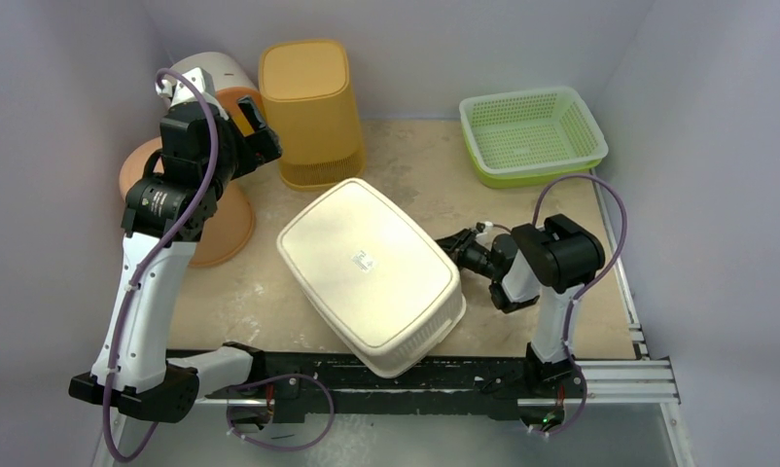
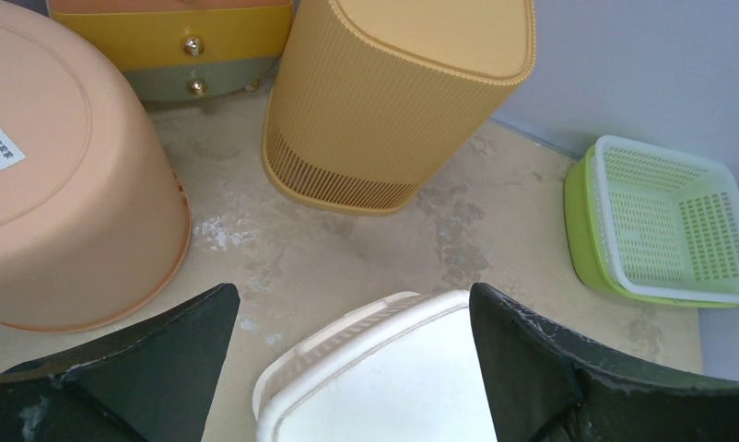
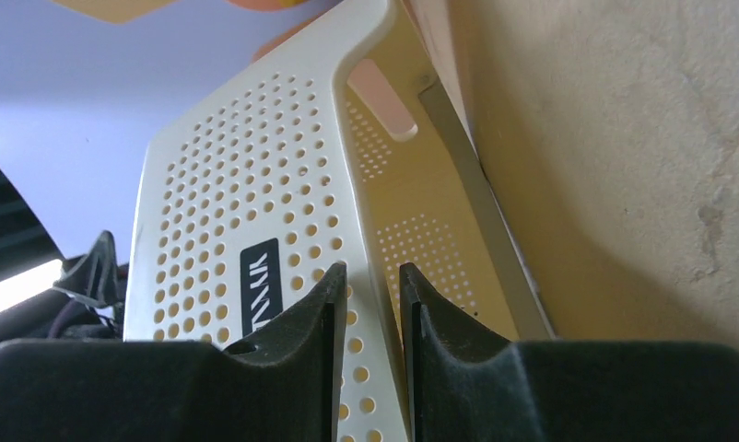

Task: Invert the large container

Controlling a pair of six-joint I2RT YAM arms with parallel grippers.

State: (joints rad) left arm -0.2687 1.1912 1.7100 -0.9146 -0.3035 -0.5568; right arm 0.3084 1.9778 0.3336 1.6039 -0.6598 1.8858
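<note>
Large cream rectangular plastic tub point(image 1: 367, 263) with rounded corners, mid bench, a bit toward the near edge. Base up, mouth down. The base is smooth and solid with a small label at its centre. Long axis runs diagonally, far-left to near-right. Slotted band shows along the near-right wall. Right tool point(image 3: 373, 274) pinches the perforated far-right long wall. Can't tell if the rim lies flat.
</note>
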